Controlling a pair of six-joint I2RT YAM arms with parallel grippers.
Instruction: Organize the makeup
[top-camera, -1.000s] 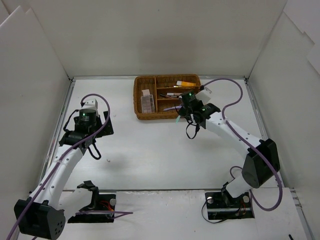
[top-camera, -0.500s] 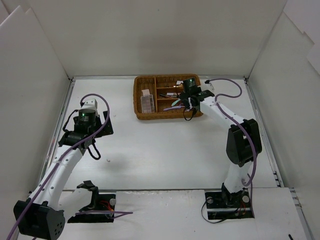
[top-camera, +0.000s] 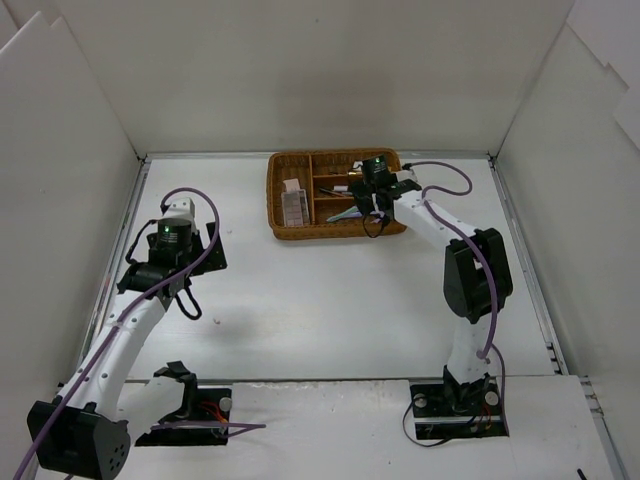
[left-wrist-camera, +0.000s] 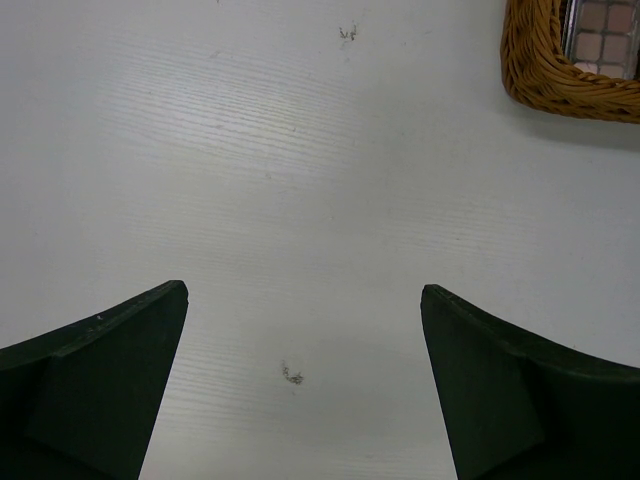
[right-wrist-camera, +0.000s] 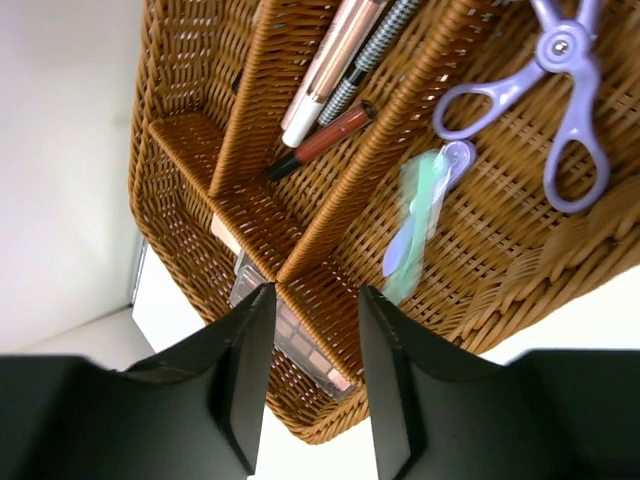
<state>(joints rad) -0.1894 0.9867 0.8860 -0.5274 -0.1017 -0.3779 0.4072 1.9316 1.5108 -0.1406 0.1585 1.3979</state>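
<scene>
The makeup lies in the brown wicker tray (top-camera: 272, 195) at the back of the table. My right gripper (top-camera: 372, 203) hovers over the tray's near right part, open and empty (right-wrist-camera: 315, 300). Just beyond its fingers a mint and lilac tool (right-wrist-camera: 415, 225), blurred, lies in the near compartment beside a lilac scissor-shaped tool (right-wrist-camera: 560, 95). Thin pencils (right-wrist-camera: 335, 55) and a red tube (right-wrist-camera: 320, 140) fill the middle slots. A brown eyeshadow palette (right-wrist-camera: 300, 335) sits in the left compartment (top-camera: 293, 205). My left gripper (top-camera: 170, 268) is open and empty over bare table (left-wrist-camera: 303, 300).
White walls enclose the table on three sides. The tray's near left corner (left-wrist-camera: 530, 80), with the palette (left-wrist-camera: 600, 25) inside, shows at the upper right of the left wrist view. Purple cables loop from both arms.
My right arm swung from in front of the tray to above it, carrying the mint tool. The tool now lies in the tray, free of the fingers. The left arm has not moved.
</scene>
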